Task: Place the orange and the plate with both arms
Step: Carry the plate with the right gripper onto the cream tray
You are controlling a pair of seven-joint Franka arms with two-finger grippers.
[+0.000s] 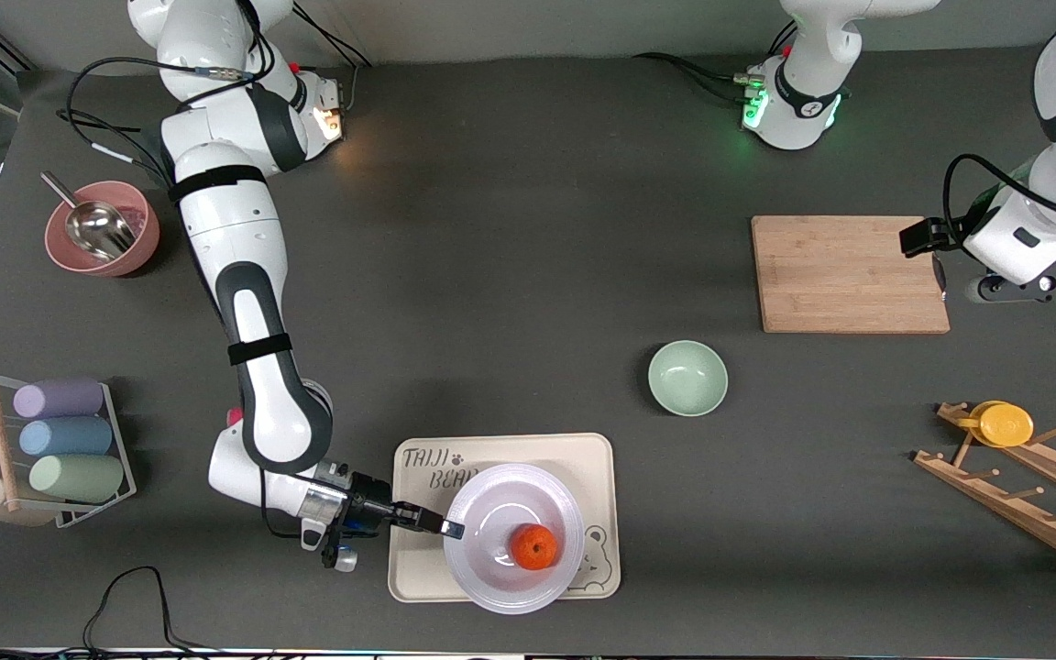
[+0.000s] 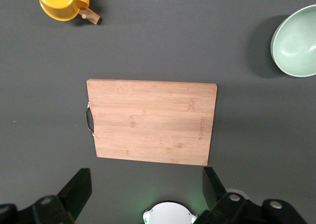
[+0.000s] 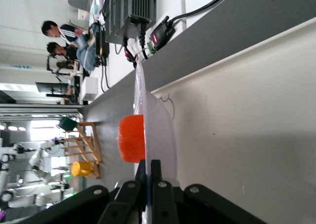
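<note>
The white plate [image 1: 510,513] is over the cream bear-printed tray [image 1: 537,451] near the front camera; I cannot tell whether it rests on the tray. The orange [image 1: 533,546] sits in the plate's well. My right gripper [image 1: 448,528] is shut on the plate's rim at the edge toward the right arm's end. The right wrist view shows the plate [image 3: 159,130] edge-on between the shut fingers of the right gripper [image 3: 148,167], with the orange [image 3: 131,139] in it. My left gripper [image 1: 935,257] is open and empty, up over the handle end of the cutting board [image 1: 849,273]; the left wrist view shows the left gripper [image 2: 145,184] too.
A pale-green bowl [image 1: 687,377] stands between tray and cutting board. A wooden rack [image 1: 1023,486] with a yellow cup [image 1: 1002,424] is at the left arm's end. A pink bowl [image 1: 125,261] with a metal scoop and a rack of pastel cups [image 1: 60,438] are at the right arm's end.
</note>
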